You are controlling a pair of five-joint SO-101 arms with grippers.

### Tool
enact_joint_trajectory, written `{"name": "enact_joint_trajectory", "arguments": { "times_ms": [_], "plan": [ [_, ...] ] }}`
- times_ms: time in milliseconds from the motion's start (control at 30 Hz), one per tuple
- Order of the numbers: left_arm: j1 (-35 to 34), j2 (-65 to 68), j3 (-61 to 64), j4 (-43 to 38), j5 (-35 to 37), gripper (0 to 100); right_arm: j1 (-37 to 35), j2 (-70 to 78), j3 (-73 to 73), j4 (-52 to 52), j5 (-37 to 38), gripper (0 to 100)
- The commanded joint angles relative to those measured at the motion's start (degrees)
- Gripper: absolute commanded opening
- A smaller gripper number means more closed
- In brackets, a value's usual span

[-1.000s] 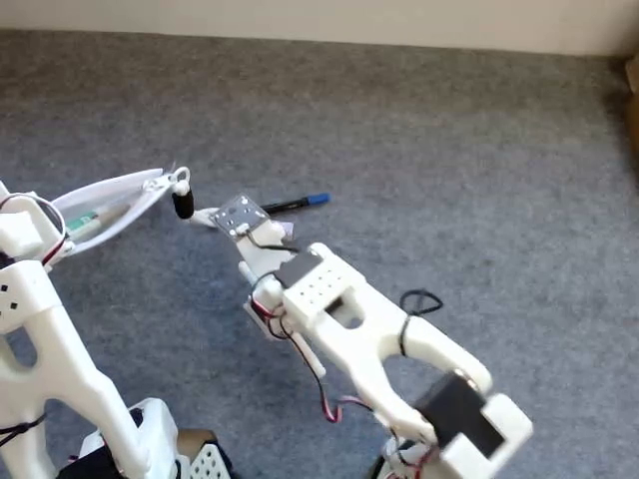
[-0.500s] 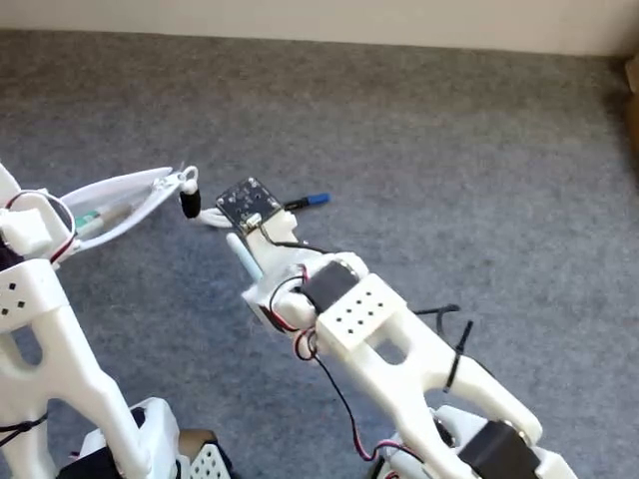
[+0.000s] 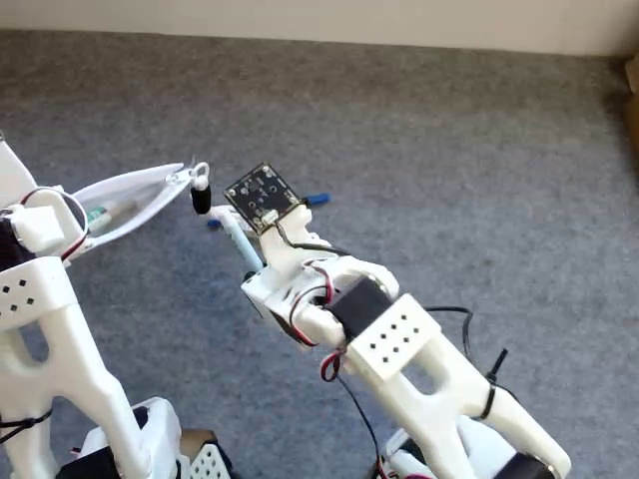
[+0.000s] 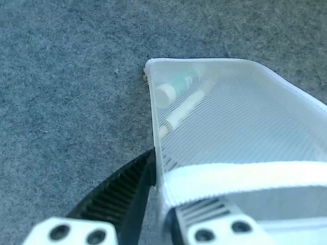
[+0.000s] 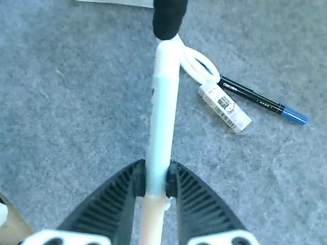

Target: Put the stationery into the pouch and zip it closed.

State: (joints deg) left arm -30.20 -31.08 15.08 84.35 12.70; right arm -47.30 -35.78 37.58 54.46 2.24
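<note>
My left gripper (image 4: 158,204) is shut on one end of a white mesh pouch (image 4: 230,117), which has a green-and-white item and a pen inside. In the high view the pouch (image 3: 125,205) is held off the carpet at the left, mouth facing up. My right gripper (image 5: 156,186) is shut on a pale blue pen (image 5: 162,102) with a white end. A black zipper pull hangs from the pouch's zipper ring (image 3: 200,170). A black pen with a blue cap (image 5: 260,103) and a small white labelled item (image 5: 225,107) lie on the carpet.
Grey carpet (image 3: 449,150) covers the whole work area, with open floor to the right and far side. The right arm's wrist board (image 3: 263,195) hides part of the blue-capped pen (image 3: 318,199). A wall edge runs along the far side.
The right arm has stretched forward and lifted the pen, bringing its white end closer to the pouch's black zipper pull. The pouch has stayed at about the same height in the left gripper.
</note>
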Motion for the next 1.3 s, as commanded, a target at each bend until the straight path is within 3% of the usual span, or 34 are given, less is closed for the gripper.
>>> {"name": "enact_joint_trajectory", "arguments": {
  "times_ms": [0,133,500,833,1267],
  "plan": [
    [1.8,-0.8,-0.1,-0.1,-0.4,1,-1.5,-5.4,1.1,0.0,0.6,0.4],
    [1.8,-0.8,-0.1,-0.1,-0.4,1,-4.4,-9.9,3.6,-1.2,0.6,0.4],
    [1.8,-1.2,1.5,-0.2,-0.4,1,-5.1,-22.3,15.7,-19.1,0.6,0.4],
    [1.8,-1.2,1.7,-0.2,-0.4,1,-5.1,-27.7,15.9,-21.3,0.3,0.4],
    [1.5,-1.2,1.9,-0.2,-0.4,1,-5.1,-27.6,15.6,-42.6,0.2,0.4]
  ]
}}
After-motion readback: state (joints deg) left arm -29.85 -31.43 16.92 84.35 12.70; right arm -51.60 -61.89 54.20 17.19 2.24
